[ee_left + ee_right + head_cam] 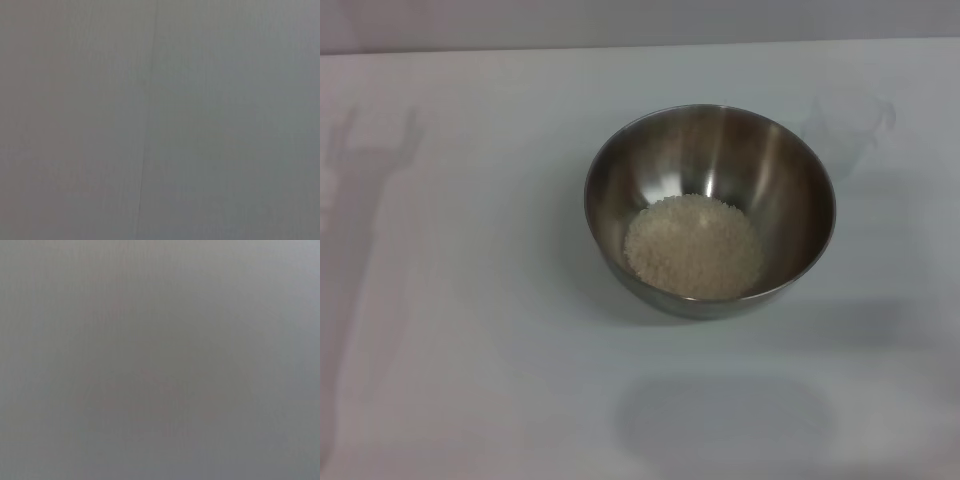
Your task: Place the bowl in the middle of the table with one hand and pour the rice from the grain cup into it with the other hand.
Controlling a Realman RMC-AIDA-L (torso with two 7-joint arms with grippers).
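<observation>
— Do we see either gripper's fingers anywhere?

— No. In the head view neither arm nor gripper appears, and both wrist views give us only a flat grey surface with nothing to pick out on it. The left fingers are open and the right ones part open, but we cannot tell whether they have hold of anything. With no fingers in sight, we have nothing to place things against, so we go by the table itself.

— Then what do we have on the table (450,400)?

— The bowl (800,180) sits upright near the middle of the white top, with nothing gripping it. Inside it the rice (692,246) lies as a pale round mound on the bottom, towards the near wall, and the shiny steel shows bare above the grains all round.

— And the grain cup (848,128)?

— We find it standing on the table just beyond the bowl's far right rim, close beside it; whether the two touch we cannot tell. It stands upright, apart from any gripper. It is so clear that it barely shows against the white, and we see no grains inside it, though we cannot be sure.

— Anything else?

— Only faint shadows across the table's left side and near edge.
</observation>
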